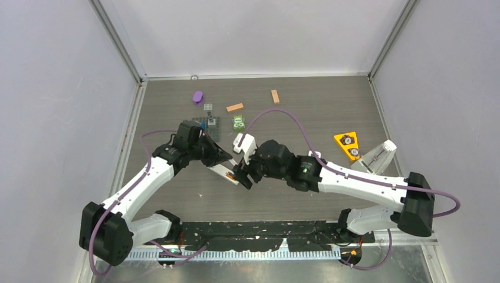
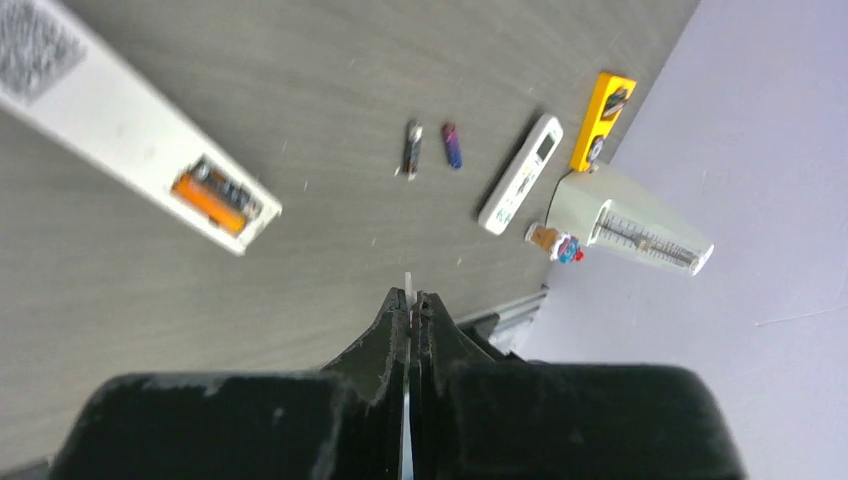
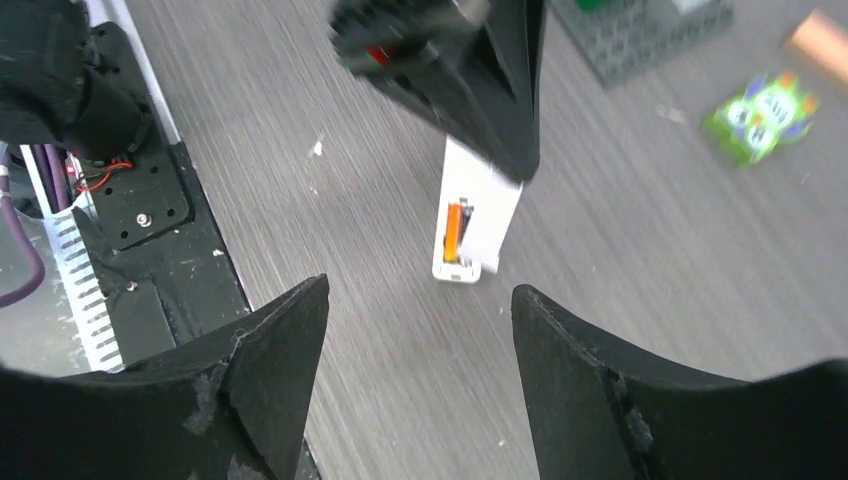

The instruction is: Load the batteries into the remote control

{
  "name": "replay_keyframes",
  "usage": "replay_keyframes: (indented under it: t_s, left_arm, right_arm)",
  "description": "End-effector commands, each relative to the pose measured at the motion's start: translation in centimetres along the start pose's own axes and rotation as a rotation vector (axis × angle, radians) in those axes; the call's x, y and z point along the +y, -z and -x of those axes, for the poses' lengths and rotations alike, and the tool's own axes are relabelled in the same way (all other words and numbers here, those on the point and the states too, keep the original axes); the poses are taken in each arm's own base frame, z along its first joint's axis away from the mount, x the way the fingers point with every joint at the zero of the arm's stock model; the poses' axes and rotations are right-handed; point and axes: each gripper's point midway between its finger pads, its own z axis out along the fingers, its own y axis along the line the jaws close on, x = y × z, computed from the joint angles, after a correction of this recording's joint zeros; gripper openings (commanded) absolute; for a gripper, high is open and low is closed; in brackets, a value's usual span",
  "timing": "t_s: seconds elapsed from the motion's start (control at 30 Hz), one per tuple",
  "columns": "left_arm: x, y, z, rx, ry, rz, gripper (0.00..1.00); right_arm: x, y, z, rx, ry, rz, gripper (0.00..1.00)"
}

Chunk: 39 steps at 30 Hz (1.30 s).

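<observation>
The white remote control (image 1: 227, 172) lies mid-table with its back compartment open and an orange battery (image 3: 453, 232) in it; the remote also shows in the left wrist view (image 2: 120, 130), with that battery (image 2: 208, 196). A dark battery (image 2: 411, 150) and a purple battery (image 2: 453, 145) lie loose on the table. My left gripper (image 2: 412, 297) is shut on a thin white plate (image 2: 408, 285) that sticks out past its tips, and it hovers over the remote's far end (image 1: 223, 156). My right gripper (image 3: 420, 300) is open and empty, just short of the remote's near end (image 1: 243, 175).
A second white remote (image 2: 520, 175), a yellow triangular piece (image 1: 348, 145) and a white wedge-shaped device (image 1: 377, 156) lie at the right. At the back are a grey baseplate (image 1: 210, 122), a green box (image 1: 238, 123), two orange-tan blocks (image 1: 234, 107) and a purple piece (image 1: 197, 96).
</observation>
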Motion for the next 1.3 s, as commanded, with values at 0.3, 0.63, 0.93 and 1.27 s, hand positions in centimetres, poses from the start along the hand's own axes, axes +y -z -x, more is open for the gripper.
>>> replay_keyframes:
  t_s: [0.3,0.63,0.93,1.27]
  left_arm:
    - [-0.5,4.6,-4.4,0.227,0.201,0.076,0.0]
    - [0.0,6.7,-6.0,0.245,0.343,0.065,0.0]
    - [0.4,7.5,-6.0,0.218,0.386,0.08,0.0]
    - [0.4,7.7,-6.5,0.244,0.398,0.074,0.0]
  right_arm:
    - [-0.4,1.5,4.9,-0.303,0.377,-0.241,0.72]
    - [0.9,3.4,4.6,-0.527,0.358,-0.195,0.77]
    - [2.5,3.5,4.6,-0.638,0.384,-0.127,0.77]
    - [4.4,1.7,4.0,-0.641,0.563,-0.068,0.74]
